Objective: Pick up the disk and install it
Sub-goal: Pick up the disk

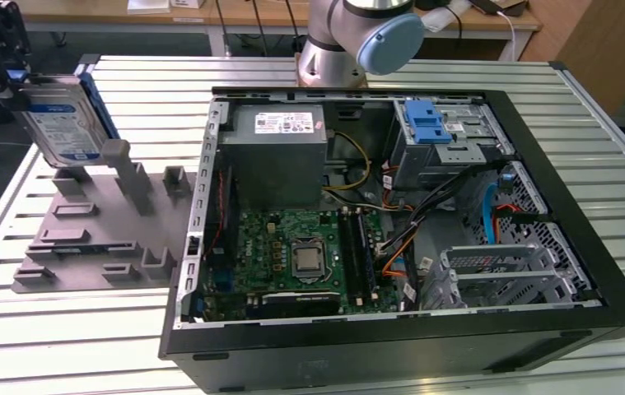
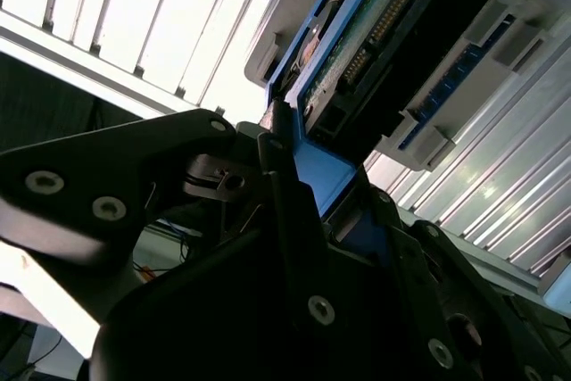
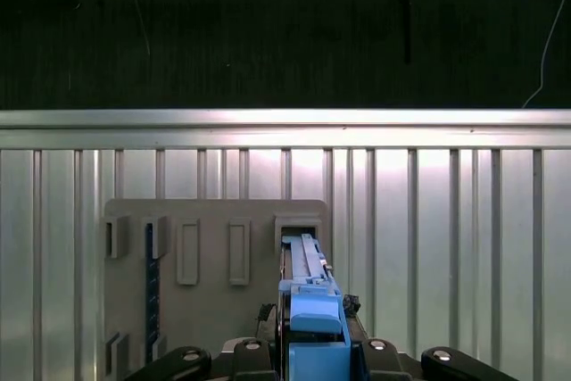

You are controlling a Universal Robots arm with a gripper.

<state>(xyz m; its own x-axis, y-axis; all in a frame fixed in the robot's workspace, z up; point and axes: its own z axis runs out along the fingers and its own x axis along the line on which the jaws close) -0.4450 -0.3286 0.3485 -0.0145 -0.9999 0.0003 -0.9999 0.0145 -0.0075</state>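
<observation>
— Where was the disk found?
— Beside the open computer case [image 1: 400,354], a grey rack [image 1: 92,230] was seen on the worktop [image 1: 59,346]. The disk [image 1: 62,123] was held upright just over the rack's far end.
— And the hand?
— The hand [image 1: 10,78] was pinched onto the disk's blue frame, above the rack.

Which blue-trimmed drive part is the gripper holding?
The disk, upright at the exterior view's left by the grey fixture, clamped by the gripper; the blue-latched drive cage sits inside the case.
</observation>
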